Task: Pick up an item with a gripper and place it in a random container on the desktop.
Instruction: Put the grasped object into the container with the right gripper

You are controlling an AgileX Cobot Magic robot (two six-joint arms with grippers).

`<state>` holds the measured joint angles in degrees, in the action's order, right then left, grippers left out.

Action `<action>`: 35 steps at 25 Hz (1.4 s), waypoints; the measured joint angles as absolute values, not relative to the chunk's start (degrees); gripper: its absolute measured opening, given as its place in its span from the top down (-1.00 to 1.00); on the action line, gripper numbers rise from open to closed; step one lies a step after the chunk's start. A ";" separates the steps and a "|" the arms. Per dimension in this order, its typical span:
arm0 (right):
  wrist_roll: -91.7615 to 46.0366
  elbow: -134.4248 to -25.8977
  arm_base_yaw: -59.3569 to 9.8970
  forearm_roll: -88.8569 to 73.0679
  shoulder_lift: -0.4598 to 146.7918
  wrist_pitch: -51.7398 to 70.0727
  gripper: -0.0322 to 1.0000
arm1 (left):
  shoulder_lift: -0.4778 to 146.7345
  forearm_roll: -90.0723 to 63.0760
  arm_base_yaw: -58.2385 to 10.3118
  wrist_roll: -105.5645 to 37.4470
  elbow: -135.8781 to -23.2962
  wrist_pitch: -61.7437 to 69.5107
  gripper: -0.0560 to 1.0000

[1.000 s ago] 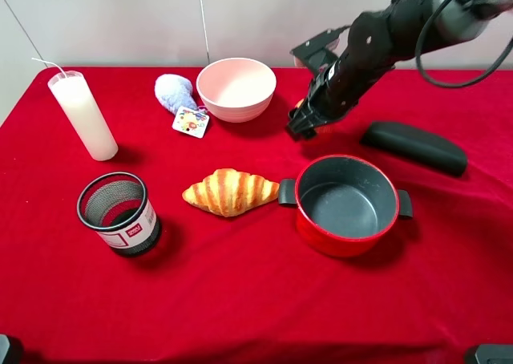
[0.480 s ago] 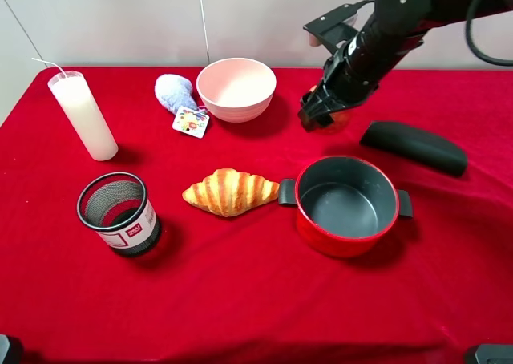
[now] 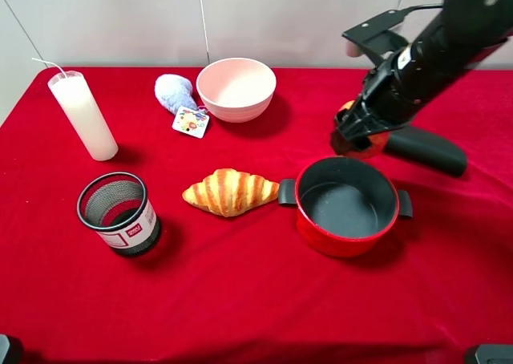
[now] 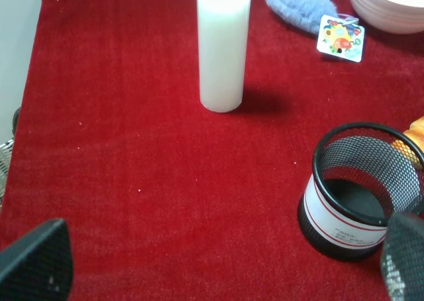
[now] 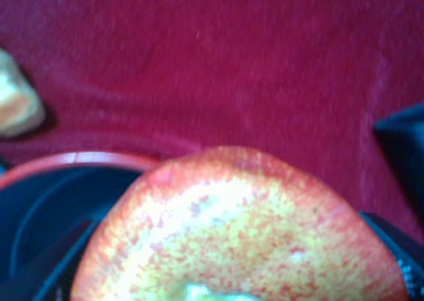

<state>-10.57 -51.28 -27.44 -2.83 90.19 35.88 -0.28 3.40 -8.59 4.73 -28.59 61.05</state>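
Note:
My right gripper (image 3: 358, 139) is shut on the red and yellow-orange apple (image 3: 370, 142) and holds it in the air just above the far rim of the red pot (image 3: 346, 206). The pot stands on the red cloth right of centre, its dark grey inside bare. In the right wrist view the apple (image 5: 238, 228) fills the lower middle of the picture, with the pot's rim (image 5: 79, 159) to its left. My left gripper (image 4: 218, 261) is open over the cloth on the left, only its two fingertips (image 4: 36, 258) showing, near the black mesh cup (image 4: 361, 195).
A croissant (image 3: 230, 192) lies left of the pot. A black mesh cup (image 3: 119, 212) stands front left, a tall white cylinder (image 3: 82, 114) back left. A pale pink bowl (image 3: 236, 88) and a blue plush toy (image 3: 175, 93) are at the back. A black case (image 3: 425, 147) lies behind the pot.
My right gripper has lifted the apple from behind the pot and carried it right and toward the front, to above the pot's far rim. The left arm has not moved.

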 joint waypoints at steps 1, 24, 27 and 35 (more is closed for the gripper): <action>-10.19 -50.53 -27.49 -2.83 89.16 36.49 -0.16 | -0.28 3.40 -8.59 4.73 -28.59 61.05 -0.82; -7.03 -37.92 -30.81 -3.63 84.29 32.46 -0.16 | -0.28 3.40 -8.59 4.73 -28.59 61.05 -0.82; -7.03 -37.78 -30.81 -3.63 85.28 30.60 -0.16 | -0.28 3.40 -8.59 4.73 -28.59 61.05 -0.82; -7.03 -37.78 -30.81 -3.63 90.75 26.84 -0.16 | -0.28 3.40 -8.59 4.73 -28.59 61.05 -0.82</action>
<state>-7.03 -37.78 -30.81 -3.63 90.75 26.84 -0.28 3.40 -8.59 4.73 -28.59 61.05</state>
